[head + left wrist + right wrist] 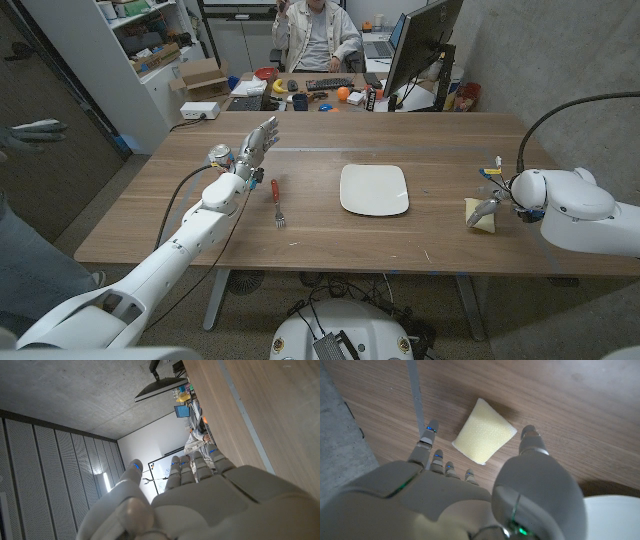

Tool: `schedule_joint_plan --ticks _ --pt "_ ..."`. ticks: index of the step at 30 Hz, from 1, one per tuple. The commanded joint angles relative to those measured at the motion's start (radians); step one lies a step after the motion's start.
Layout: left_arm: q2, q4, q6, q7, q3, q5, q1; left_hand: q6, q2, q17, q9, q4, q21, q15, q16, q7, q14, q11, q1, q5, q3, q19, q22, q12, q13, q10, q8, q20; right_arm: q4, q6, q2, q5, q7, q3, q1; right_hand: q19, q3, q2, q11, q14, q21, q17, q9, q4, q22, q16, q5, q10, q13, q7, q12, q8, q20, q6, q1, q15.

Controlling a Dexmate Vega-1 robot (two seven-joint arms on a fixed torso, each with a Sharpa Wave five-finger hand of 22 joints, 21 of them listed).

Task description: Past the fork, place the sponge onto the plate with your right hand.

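Note:
A pale yellow sponge (481, 216) (484, 431) lies on the wooden table at the right, just right of a white square plate (374, 189) (615, 520). My right hand (490, 207) (470, 490) hovers over the sponge with its fingers spread on either side of it, holding nothing. A red-handled fork (277, 201) lies left of the plate. My left hand (256, 145) (200, 495) is raised above the table beyond the fork, fingers straight and apart, empty.
A person sits behind the table's far edge (315, 35). A monitor (420, 45), a keyboard (329, 85) and small items stand on a desk beyond. A cardboard box (205, 80) sits at the back left.

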Motion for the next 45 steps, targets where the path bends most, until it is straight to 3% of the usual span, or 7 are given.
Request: schedule_joint_plan --ticks 1,12,16,22,30,38,45 --pt "0.001 -0.014 0.013 0.017 0.001 0.005 0.004 0.012 0.007 0.002 0.005 -0.004 -0.001 -0.002 0.007 -0.001 0.008 0.000 0.002 0.006 0.003 0.005 0.001 0.008 0.004 0.009 0.004 0.004 0.055 0.027 0.016 0.057 -0.051 0.004 -0.014 0.024 -0.003 0.009 -0.022 0.018 0.007 0.004 -0.001 0.001 0.005 0.015 0.010 -0.007 0.004 -0.019 0.011 0.018 -0.001 -0.038 -0.005 -0.005" --pt "0.006 -0.025 0.028 0.019 0.008 0.016 -0.002 0.019 0.009 0.002 0.005 -0.005 -0.002 -0.004 0.008 -0.001 0.015 -0.002 0.003 0.006 0.005 0.006 0.001 0.010 0.004 0.015 0.005 0.005 0.100 0.027 0.050 0.025 -0.013 -0.055 0.030 0.073 -0.004 0.021 -0.057 0.047 0.016 0.004 -0.002 -0.004 0.006 0.025 0.020 0.009 0.006 -0.040 0.019 0.028 -0.002 0.010 0.011 -0.019" --pt "0.006 -0.024 0.032 0.015 0.006 0.009 -0.001 0.022 0.009 0.002 0.005 -0.006 -0.002 -0.004 0.008 -0.001 0.017 -0.003 0.004 0.006 0.006 0.006 0.001 0.010 0.004 0.017 0.006 0.006 0.097 -0.011 0.065 -0.006 -0.024 -0.075 0.035 0.163 -0.003 0.042 -0.086 0.122 0.032 0.005 0.000 -0.011 0.006 0.048 0.029 0.053 0.013 -0.057 0.036 0.046 -0.003 0.105 0.041 -0.052" --pt "0.007 -0.028 0.036 0.021 0.005 0.009 0.003 0.022 0.010 0.002 0.005 -0.006 -0.003 -0.004 0.007 -0.003 0.017 -0.001 0.004 0.006 0.006 0.006 0.001 0.010 0.004 0.018 0.004 0.006 0.081 -0.063 0.070 -0.036 -0.064 -0.093 0.029 0.376 -0.004 0.116 -0.150 0.375 0.046 0.020 0.015 -0.018 0.003 0.136 0.012 0.377 0.048 -0.092 0.144 0.125 -0.005 0.451 0.126 -0.144" --pt "0.011 -0.029 0.057 0.014 0.012 0.008 -0.002 0.020 0.010 0.002 0.005 -0.006 -0.004 -0.005 0.006 -0.002 0.017 -0.002 0.004 0.006 0.007 0.006 0.001 0.009 0.004 0.017 0.002 0.004 0.053 -0.074 0.054 -0.009 -0.155 -0.069 -0.012 0.416 -0.012 0.184 -0.218 0.535 0.023 0.033 0.020 -0.001 0.002 0.204 -0.031 0.588 0.068 -0.118 0.213 0.192 -0.010 0.694 0.139 -0.183" --pt "0.008 -0.023 0.056 0.008 0.012 0.002 -0.003 0.021 0.010 0.002 0.005 -0.007 -0.005 -0.003 0.005 0.000 0.017 -0.003 0.004 0.005 0.008 0.006 0.001 0.008 0.004 0.017 0.002 0.003 0.007 -0.084 0.026 0.047 -0.291 -0.019 -0.078 0.466 0.028 0.257 -0.259 0.783 0.017 0.011 0.005 -0.015 0.002 0.258 -0.068 0.857 0.037 -0.126 0.264 0.232 -0.055 0.929 0.185 -0.261" --pt "0.011 -0.025 0.062 0.009 0.017 0.008 -0.004 0.021 0.010 0.002 0.005 -0.007 -0.005 -0.004 0.004 -0.002 0.017 -0.002 0.004 0.005 0.008 0.005 0.002 0.008 0.004 0.016 0.001 0.004 -0.037 -0.088 0.000 0.083 -0.407 0.021 -0.128 0.486 0.063 0.291 -0.275 0.882 0.016 0.007 0.007 -0.030 0.003 0.275 -0.078 0.973 0.025 -0.104 0.282 0.266 -0.074 1.068 0.230 -0.296"
